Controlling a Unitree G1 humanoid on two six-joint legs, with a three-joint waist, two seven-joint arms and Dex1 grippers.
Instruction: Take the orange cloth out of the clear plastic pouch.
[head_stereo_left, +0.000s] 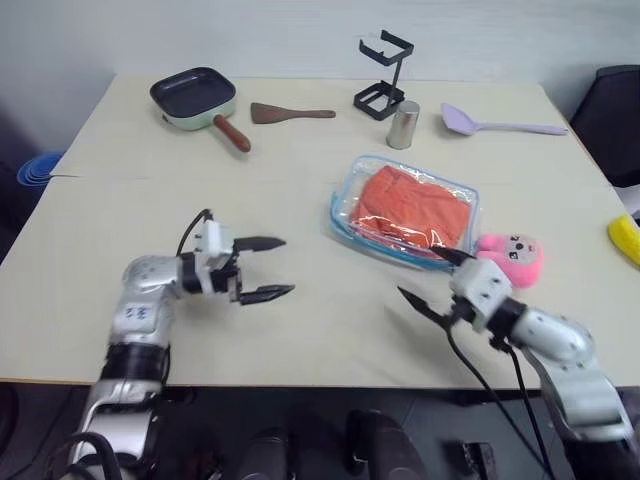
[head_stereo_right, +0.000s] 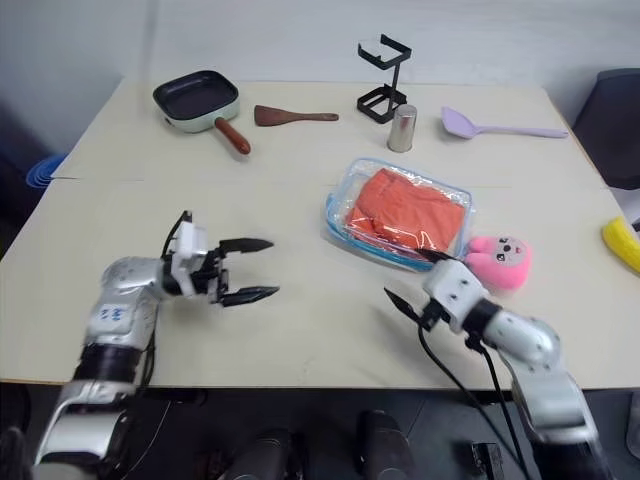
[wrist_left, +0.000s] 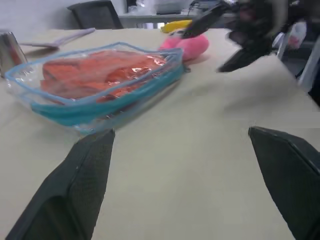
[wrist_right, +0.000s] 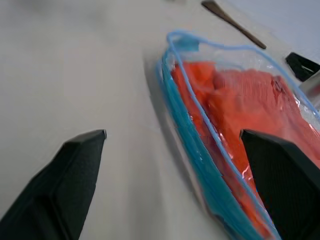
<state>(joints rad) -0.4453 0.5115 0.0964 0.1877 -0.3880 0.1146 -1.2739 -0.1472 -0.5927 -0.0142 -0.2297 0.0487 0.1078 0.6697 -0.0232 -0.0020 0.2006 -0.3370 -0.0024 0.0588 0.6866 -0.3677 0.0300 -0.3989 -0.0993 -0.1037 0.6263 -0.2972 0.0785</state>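
Observation:
The clear plastic pouch (head_stereo_left: 345, 213) with light blue trim lies flat on the table right of centre, and the orange cloth (head_stereo_left: 415, 208) is folded inside it. My left gripper (head_stereo_left: 272, 268) hovers over the table well left of the pouch, fingers open and pointing right toward it, with nothing between them. My right gripper (head_stereo_left: 437, 275) is open just in front of the pouch's near edge, one finger close to its corner. The right wrist view has the pouch (wrist_right: 186, 131) and cloth (wrist_right: 240, 100) close ahead between the fingers. From the left wrist the pouch (wrist_left: 60, 110) lies ahead.
A pink plush toy (head_stereo_left: 512, 256) lies right beside the pouch. At the back of the table are a small frying pan (head_stereo_left: 195, 97), a wooden spatula (head_stereo_left: 290, 113), a black wire stand (head_stereo_left: 382, 75), a metal cup (head_stereo_left: 403, 124) and a lilac spoon (head_stereo_left: 500, 124). A yellow banana (head_stereo_left: 625, 238) is at the right edge.

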